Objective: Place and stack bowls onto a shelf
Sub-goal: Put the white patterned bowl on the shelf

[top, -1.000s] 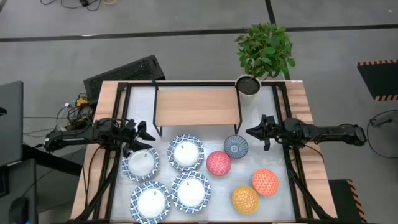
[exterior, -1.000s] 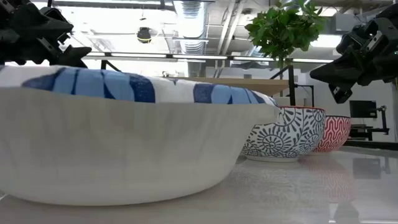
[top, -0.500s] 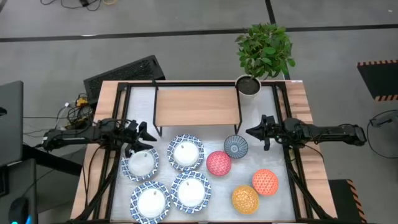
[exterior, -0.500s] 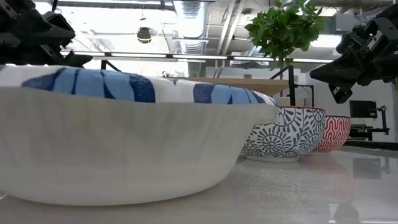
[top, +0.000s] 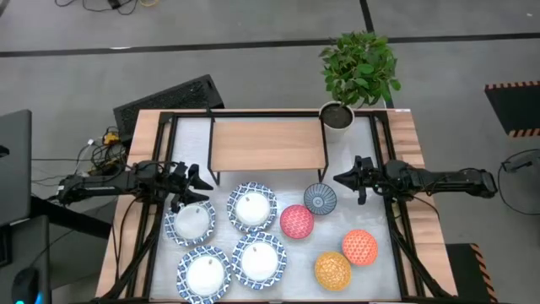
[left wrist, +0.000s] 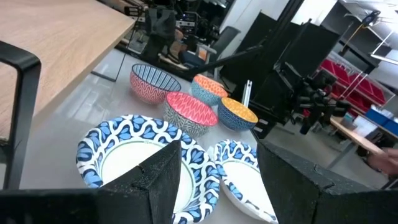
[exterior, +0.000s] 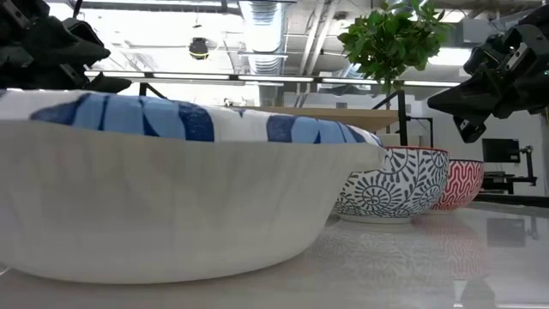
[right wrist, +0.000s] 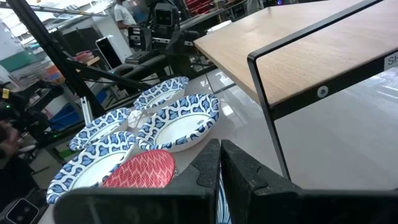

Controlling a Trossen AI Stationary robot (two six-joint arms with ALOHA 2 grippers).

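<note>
In the high view the light-wood shelf (top: 268, 143) stands on thin black legs at the table's far side. Four wide blue-and-white bowls (top: 252, 206) (top: 190, 221) (top: 203, 272) (top: 258, 257) rest on their bases in front of it. To their right sit the grey-blue (top: 320, 198), pink-red (top: 296, 221), orange-red (top: 359, 247) and yellow-orange (top: 332, 269) small bowls. My left gripper (top: 205, 189) (left wrist: 217, 180) hovers open over the far rim of the left wide bowl. My right gripper (top: 337, 179) (right wrist: 221, 168) is shut and hangs in the air just right of the grey-blue bowl.
A white plant pot (top: 337, 116) with a leafy plant stands at the shelf's far right corner. The black table frame (top: 160, 160) runs along both sides under the arms. In the low view the nearest wide bowl (exterior: 171, 197) fills the foreground.
</note>
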